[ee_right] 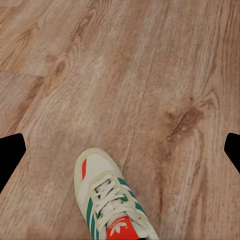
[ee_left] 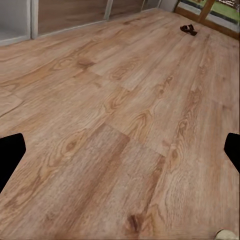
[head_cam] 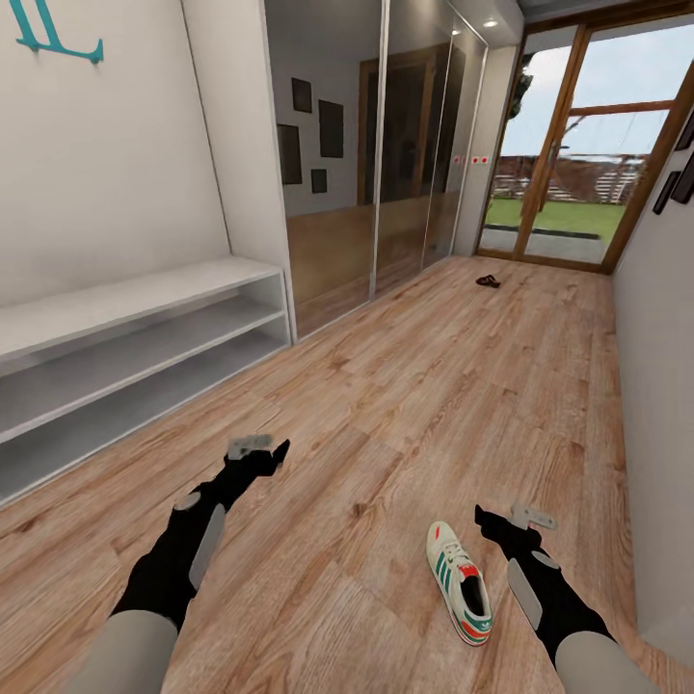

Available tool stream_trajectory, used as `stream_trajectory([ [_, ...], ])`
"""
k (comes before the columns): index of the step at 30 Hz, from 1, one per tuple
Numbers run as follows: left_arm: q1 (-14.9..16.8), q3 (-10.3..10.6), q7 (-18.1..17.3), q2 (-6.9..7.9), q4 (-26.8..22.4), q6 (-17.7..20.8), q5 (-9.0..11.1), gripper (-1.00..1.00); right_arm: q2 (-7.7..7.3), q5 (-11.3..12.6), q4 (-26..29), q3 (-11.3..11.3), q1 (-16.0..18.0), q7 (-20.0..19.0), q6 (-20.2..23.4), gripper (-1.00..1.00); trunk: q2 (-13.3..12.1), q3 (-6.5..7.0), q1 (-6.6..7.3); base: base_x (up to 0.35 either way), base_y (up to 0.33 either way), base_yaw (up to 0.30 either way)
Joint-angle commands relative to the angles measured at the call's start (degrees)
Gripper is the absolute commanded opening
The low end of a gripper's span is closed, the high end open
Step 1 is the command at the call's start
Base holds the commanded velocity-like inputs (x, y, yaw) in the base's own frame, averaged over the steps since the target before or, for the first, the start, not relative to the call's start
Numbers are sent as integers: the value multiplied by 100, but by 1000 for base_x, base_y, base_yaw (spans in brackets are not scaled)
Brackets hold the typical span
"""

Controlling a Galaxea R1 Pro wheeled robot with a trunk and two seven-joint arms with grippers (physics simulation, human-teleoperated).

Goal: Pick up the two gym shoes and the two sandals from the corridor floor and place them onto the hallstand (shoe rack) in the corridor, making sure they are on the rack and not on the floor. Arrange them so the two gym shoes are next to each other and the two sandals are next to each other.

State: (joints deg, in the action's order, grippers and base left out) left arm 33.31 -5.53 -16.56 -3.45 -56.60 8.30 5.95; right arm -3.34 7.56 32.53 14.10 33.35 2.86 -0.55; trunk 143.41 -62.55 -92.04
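Observation:
One cream-white gym shoe [head_cam: 460,581] with green stripes and a red-orange tongue lies on the wood-plank corridor floor [head_cam: 405,405], just left of my right gripper [head_cam: 485,520]. In the right wrist view the shoe [ee_right: 112,200] lies below the open fingers, toe pointing away, untouched. My left gripper [head_cam: 275,451] hovers open over bare planks. Far down the corridor, near the glass door, lie small dark brown sandals [head_cam: 488,280], which also appear in the left wrist view [ee_left: 188,29]; I cannot tell if it is one or two. A pale low unit [head_cam: 145,328] with two open shelf levels lines the left wall; I cannot tell whether it is the hallstand.
Mirrored wardrobe doors [head_cam: 386,164] run along the left wall past the shelf unit. A wood-framed glass door [head_cam: 569,145] closes the corridor's far end. A plain wall [head_cam: 660,366] bounds the right side. Teal hooks [head_cam: 58,39] hang above the unit.

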Motion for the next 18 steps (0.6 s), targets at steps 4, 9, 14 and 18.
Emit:
stream_trajectory([
  [4,10,102,-42,-37,-547,619,54,100,0,61,-1,-12,2,7,-6,100,2,-5,1,0,0,0],
  [9,2,545,-40,-36,-710,802,48,100,-5,-215,-46,-20,2,0,-13,100,2,-5,1,0,0,0],
  [14,-7,742,-45,-28,-727,827,46,100,-8,-942,-624,-15,2,-55,-15,100,2,-5,1,0,0,0],
  [18,-16,770,-51,-25,-729,830,46,100,-99,-1057,-1013,-8,1,-604,-16,100,2,-5,1,0,0,0],
])
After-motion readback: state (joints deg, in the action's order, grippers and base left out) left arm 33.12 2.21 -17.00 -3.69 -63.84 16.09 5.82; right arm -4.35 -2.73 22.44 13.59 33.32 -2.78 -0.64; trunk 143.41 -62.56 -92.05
